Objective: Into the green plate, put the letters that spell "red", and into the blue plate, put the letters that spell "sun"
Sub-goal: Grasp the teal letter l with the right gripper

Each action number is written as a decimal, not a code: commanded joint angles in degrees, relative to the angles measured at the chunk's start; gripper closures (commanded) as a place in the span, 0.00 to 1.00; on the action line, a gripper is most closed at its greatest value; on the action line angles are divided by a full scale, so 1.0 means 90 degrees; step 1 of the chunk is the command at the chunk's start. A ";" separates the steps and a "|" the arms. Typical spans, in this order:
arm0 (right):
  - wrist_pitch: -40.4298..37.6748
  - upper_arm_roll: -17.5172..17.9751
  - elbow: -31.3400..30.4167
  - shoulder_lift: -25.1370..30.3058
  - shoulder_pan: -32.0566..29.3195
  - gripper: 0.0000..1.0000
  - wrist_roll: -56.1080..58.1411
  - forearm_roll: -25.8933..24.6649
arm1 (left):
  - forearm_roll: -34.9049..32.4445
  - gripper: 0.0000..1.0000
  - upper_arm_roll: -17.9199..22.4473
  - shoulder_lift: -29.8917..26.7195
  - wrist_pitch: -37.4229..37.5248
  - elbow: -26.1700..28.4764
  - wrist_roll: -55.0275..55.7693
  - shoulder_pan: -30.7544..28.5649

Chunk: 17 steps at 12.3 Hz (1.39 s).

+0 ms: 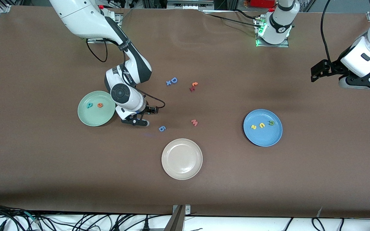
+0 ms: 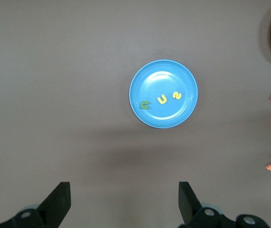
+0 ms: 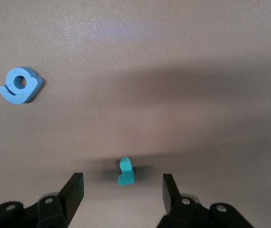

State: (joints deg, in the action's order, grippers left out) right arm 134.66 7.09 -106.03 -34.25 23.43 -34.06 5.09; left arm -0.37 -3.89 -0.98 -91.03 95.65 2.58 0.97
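The right gripper (image 3: 121, 192) is positioned low beside the green plate (image 1: 87, 116), its jaws open on either side of the teal "r" (image 3: 126, 172), which lies on the table untouched. The teal "d" (image 1: 89, 105) and orange "e" (image 1: 100, 105) are located in the green plate, and the yellow "s" (image 1: 253, 126), yellow "u" (image 1: 261, 125) and olive "n" (image 1: 271, 123) in the blue plate (image 1: 265, 139). The left gripper (image 2: 123, 202) is held wide open and empty, waiting above the table at the left arm's end.

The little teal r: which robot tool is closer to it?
Right. The right tool straddles the teal r beside the green plate; the left tool waits high past the blue plate.
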 commanded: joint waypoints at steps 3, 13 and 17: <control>0.0174 0.0003 0.0004 -0.0198 0.0043 0.33 -0.0024 -0.0116 | 0.0100 0.00 -0.0007 -0.0037 0.0144 -0.0139 0.0006 0.0039; 0.0165 0.0003 -0.0035 -0.0217 0.0043 0.98 -0.0024 -0.0116 | 0.0061 0.00 -0.0037 -0.0018 0.0261 -0.0149 -0.0033 0.0048; -0.0865 -0.0287 0.0023 0.0346 -0.0026 0.98 0.0102 -0.0107 | 0.0061 0.00 -0.0037 0.0021 0.0270 -0.0198 -0.0014 0.0048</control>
State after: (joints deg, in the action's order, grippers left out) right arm 132.81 6.53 -105.84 -35.21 23.53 -34.06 4.67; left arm -0.37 -4.43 -1.06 -89.68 95.18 2.63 1.35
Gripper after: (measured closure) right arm 0.833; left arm 0.000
